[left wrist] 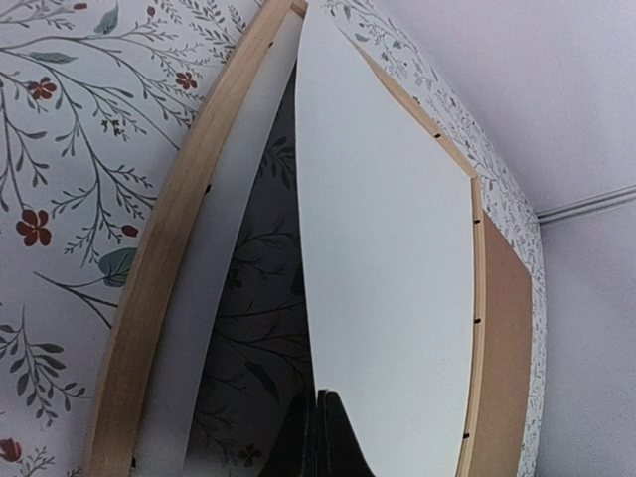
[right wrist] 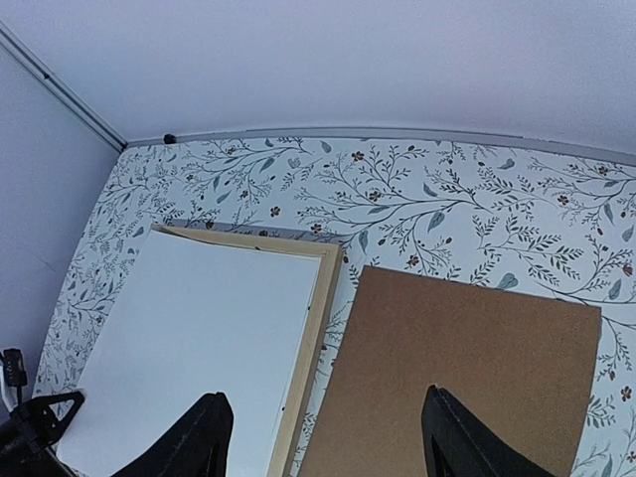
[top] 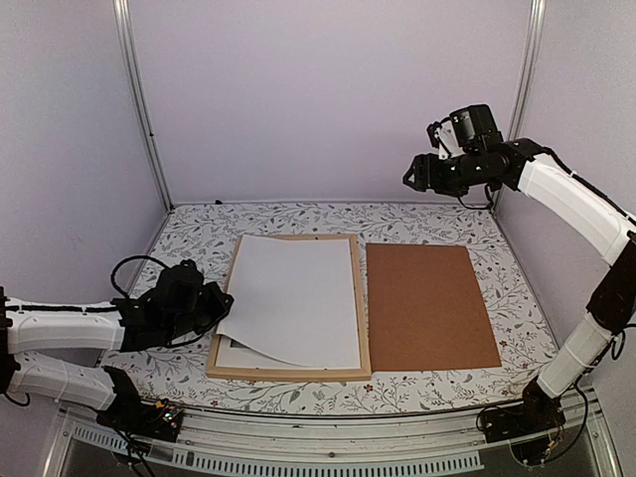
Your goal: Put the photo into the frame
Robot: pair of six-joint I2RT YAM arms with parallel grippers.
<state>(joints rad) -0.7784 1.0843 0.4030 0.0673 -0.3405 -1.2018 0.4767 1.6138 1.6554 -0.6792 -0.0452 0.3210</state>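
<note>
Left gripper [top: 211,306]: fingers together, clamped on the near-left corner of the photo [top: 298,298]. Left wrist view confirms this: dark fingertips [left wrist: 320,437] meet on the sheet's edge.

Right gripper [top: 415,179]: raised high at the far right, well apart from everything on the table [top: 199,234]. Own camera shows its fingers spread wide, holding nothing.

Photo position: lies over the frame [top: 288,374], inside the wood strips for most of its area. Near-left corner is lifted and the sheet bows upward there. Far edge rests down near the frame's far strip.

Key relation: photo extends rightward and away from the left gripper. Long axis runs near to far, roughly parallel to the frame's long sides. Left arm is the nearer one by a wide margin.

Appearance: thin, flexible, plain white face up. Printed side not visible in any view. A second pale layer [top: 237,354] shows beneath the lifted corner; cannot tell what it is.

Brown backing board [top: 429,306] lies flat just beside the frame's right strip.

Judgement: lowering and squaring the held corner into the frame remains
</note>
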